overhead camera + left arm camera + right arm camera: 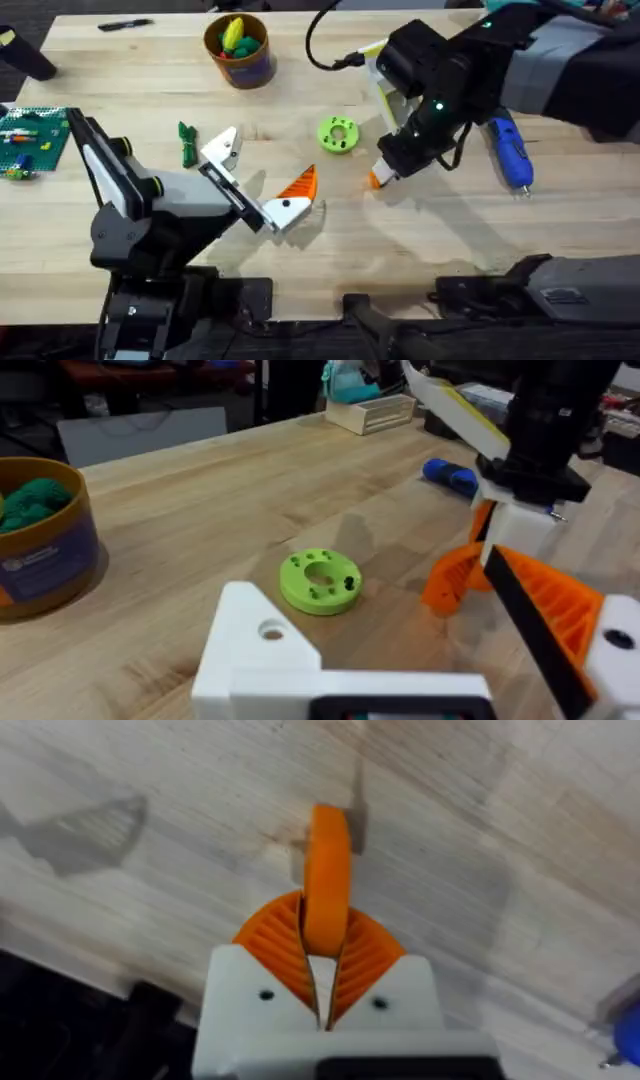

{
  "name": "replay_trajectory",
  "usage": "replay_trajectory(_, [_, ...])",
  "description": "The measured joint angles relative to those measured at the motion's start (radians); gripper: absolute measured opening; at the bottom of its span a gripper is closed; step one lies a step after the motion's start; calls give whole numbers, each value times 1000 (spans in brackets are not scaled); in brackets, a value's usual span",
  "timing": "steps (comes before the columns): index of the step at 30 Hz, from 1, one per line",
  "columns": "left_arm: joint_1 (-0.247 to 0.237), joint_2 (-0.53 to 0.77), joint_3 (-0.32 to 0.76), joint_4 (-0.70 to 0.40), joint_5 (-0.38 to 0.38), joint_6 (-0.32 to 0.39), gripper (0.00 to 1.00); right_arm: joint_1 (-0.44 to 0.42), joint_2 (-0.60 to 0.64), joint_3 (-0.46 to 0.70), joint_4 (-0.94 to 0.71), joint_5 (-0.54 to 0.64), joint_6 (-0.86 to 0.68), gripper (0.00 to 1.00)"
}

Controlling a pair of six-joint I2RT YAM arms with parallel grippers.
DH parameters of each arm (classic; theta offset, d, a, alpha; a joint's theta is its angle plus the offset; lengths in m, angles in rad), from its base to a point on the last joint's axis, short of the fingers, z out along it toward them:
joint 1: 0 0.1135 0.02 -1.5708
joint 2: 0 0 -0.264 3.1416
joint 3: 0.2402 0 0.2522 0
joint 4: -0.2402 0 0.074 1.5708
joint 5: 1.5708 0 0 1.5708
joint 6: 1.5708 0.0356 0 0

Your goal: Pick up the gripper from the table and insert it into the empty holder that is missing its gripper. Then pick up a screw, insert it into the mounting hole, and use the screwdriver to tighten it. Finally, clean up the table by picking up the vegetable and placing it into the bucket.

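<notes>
Right claw pinches the orange gripper just over the table; next, carry it to the holder on the wide left claw

On your desk, a light wood plank surface, you have:
- a lime-green disc with small holes, lying flat near the middle;
- a green board carrying small coloured pieces, at the left edge;
- a black pen-like item at the far left;
- a pale wooden tray, seen from the left wrist, at the desk's far edge.
</notes>
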Motion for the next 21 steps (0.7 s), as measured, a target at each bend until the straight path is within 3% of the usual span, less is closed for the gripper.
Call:
replay_trajectory(2, [0,0,0,0,0,0,985,0,0,0,2,-1,4,11])
replay_trajectory(13, [0,0,0,0,11,0,986,0,0,6,-2,-1,4,6])
replay_trajectory(21, [0,0,0,-13,115,19,986,-48,0,138,-49,-92,-19,6])
